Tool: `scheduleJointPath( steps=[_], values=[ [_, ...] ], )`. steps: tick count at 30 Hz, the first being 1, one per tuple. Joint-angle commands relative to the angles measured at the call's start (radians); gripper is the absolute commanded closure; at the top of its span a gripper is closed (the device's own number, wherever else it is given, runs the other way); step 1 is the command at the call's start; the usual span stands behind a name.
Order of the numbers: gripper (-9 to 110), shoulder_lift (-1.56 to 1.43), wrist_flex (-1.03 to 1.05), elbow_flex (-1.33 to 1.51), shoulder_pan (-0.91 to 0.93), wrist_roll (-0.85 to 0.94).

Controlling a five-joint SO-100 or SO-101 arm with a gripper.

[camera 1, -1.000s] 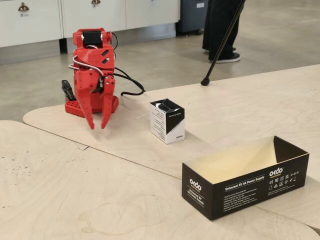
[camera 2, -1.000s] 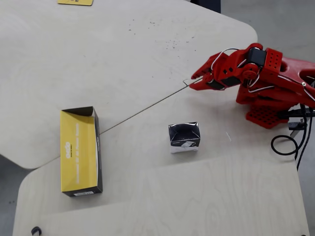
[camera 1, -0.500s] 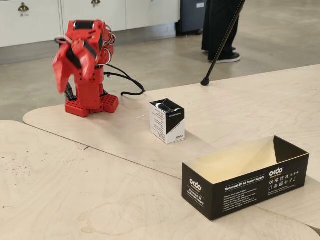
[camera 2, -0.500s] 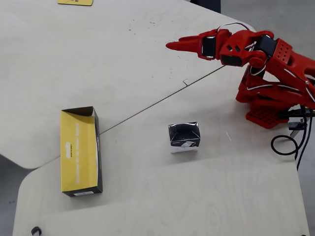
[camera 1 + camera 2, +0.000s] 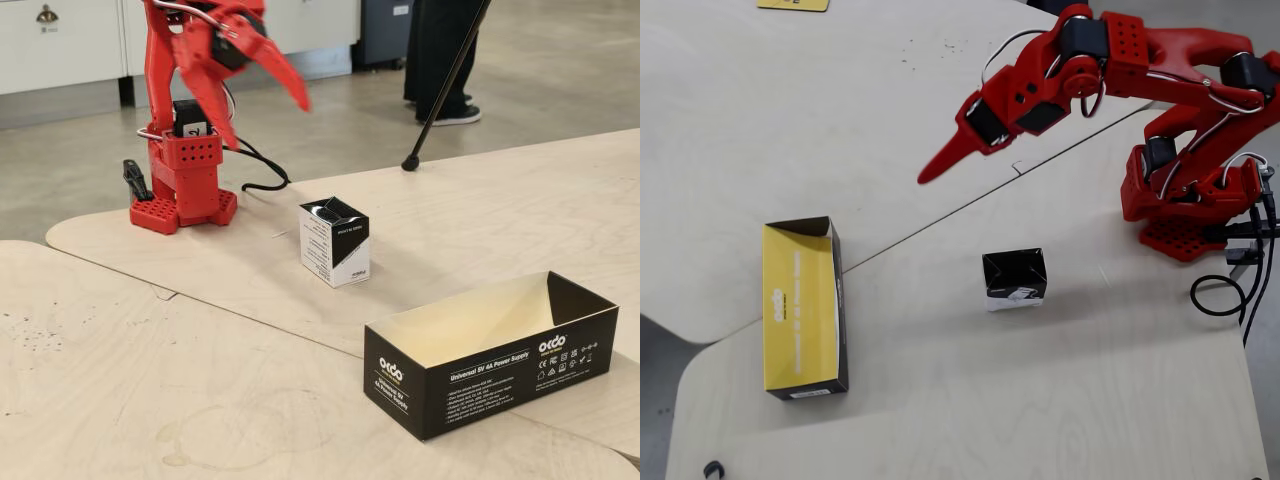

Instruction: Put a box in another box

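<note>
Table (image 5: 150,400): plywood, arm base at far left in fixed view. Long black box (image 5: 490,355) sits near right, open top up w/ tan inside showing, so ready to receive. Small b/w carton (image 5: 333,241) stands mid-table, btwn arm & long box, untouched. Gripper (image 5: 262,95) raised above table, fingers spread, holding nothing; prob. pre-reach.

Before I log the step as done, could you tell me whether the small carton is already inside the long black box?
No, in the overhead view the small carton stands on the table, well apart from the long black box.
</note>
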State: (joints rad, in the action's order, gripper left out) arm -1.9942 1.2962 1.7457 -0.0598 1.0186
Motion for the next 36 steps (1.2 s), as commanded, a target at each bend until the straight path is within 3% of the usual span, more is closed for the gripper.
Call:
scheduleJointPath(
  steps=[1, 6, 12, 36],
  values=[
    [56, 0.018, 0.117, -0.091, -0.135, 0.137],
    [55, -0.026, 0.193, 0.031, -0.249, 0.279],
    [54, -0.064, 0.117, 0.156, -0.319, 0.362],
    [54, 0.012, -0.232, 0.459, -0.233, 0.459]
  ],
)
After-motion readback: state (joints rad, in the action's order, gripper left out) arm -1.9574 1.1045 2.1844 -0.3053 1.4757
